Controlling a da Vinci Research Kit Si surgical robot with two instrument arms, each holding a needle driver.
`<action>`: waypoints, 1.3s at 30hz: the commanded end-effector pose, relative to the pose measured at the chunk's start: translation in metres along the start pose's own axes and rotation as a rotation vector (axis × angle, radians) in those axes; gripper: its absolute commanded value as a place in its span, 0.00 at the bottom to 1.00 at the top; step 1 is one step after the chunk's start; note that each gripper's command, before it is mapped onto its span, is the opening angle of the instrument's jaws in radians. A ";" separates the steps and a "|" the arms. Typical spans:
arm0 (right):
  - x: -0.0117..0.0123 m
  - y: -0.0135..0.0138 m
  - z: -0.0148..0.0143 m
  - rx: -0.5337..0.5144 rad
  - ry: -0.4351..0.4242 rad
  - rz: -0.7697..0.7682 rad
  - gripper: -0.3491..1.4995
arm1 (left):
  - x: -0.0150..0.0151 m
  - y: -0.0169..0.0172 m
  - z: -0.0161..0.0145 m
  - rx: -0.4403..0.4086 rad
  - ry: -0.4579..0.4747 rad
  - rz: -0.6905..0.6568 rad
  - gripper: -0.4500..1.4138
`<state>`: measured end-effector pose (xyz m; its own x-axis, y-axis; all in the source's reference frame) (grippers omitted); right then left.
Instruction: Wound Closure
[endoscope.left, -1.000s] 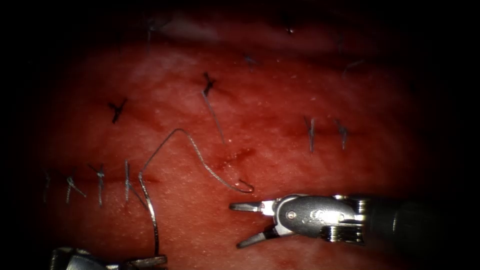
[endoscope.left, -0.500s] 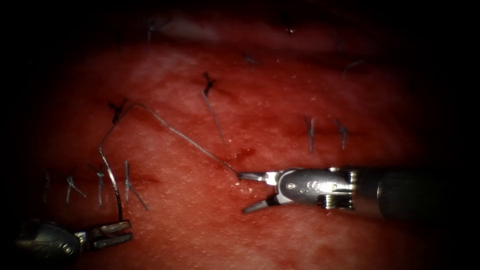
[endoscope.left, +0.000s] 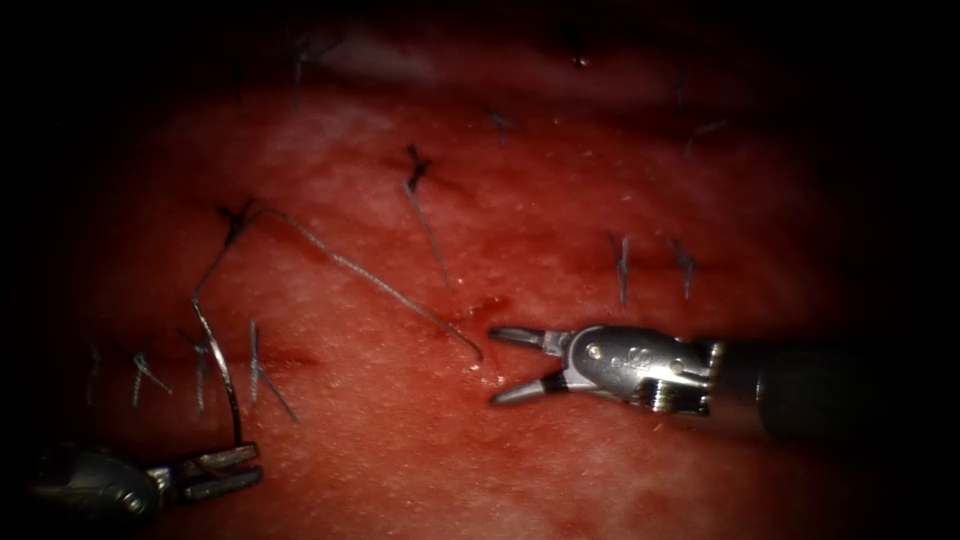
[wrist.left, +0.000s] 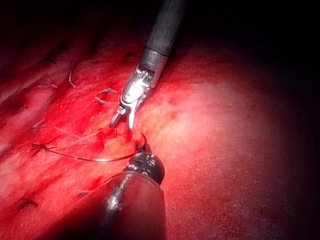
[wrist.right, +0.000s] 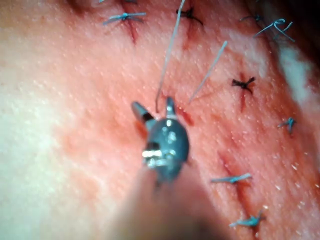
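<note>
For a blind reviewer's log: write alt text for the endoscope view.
The left arm's hand, at the lower left, holds the curved needle by one end, clear of the tissue. Thread runs from the needle's far end to just left of the right arm's hand, open and empty. Finished stitches dot the tissue.

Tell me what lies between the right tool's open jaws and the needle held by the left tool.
Thread over tissue, seen in the endoscope view, from needle.
</note>
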<state>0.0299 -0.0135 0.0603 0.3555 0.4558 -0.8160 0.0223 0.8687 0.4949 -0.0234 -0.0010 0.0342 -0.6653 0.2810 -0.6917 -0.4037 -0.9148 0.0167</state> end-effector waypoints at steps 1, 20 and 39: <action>0.0001 0.0001 0.0024 -0.001 0.003 0.004 0.49 | 0.0000 0.0005 0.0006 -0.002 0.002 0.000 0.00; 0.0029 -0.0024 -0.0007 0.004 -0.017 0.026 0.00 | -0.0004 0.0003 0.0005 -0.004 0.003 0.000 0.00; 0.0040 -0.0018 -0.0033 0.059 0.036 -0.007 0.71 | -0.0023 0.0002 -0.0010 -0.009 -0.003 0.000 0.00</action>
<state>0.0270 -0.0122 0.0545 0.2938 0.4687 -0.8330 0.0737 0.8578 0.5087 -0.0202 -0.0025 0.0347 -0.6680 0.2826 -0.6884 -0.3999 -0.9165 0.0118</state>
